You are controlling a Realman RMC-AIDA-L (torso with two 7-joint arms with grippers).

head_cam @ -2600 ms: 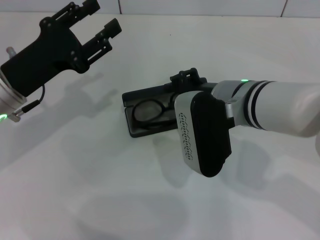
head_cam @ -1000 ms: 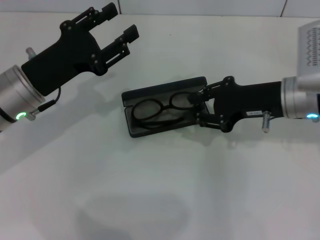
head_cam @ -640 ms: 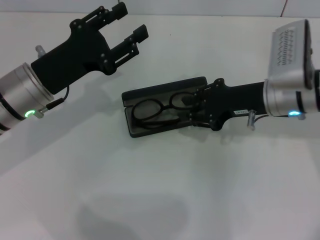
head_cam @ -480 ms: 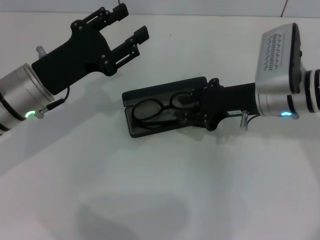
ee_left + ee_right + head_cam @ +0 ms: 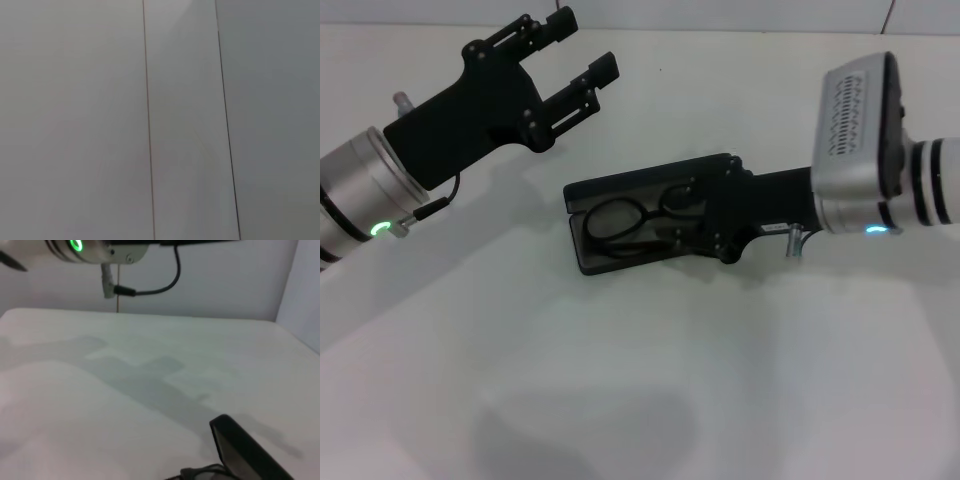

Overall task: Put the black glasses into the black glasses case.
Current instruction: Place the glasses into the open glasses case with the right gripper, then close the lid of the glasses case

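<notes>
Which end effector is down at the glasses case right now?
The right end effector, reaching over the open black glasses case; the left end effector hangs open, away from it.

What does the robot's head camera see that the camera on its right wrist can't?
Only the head view shows both arms whole: the left claw open, up in the air far from the case, and the right claw at the right end of the black glasses case, with the whole black glasses lying inside the open case. Only the right wrist view shows the underside of the left arm. Both show the white table, the case and a bit of the glasses.
</notes>
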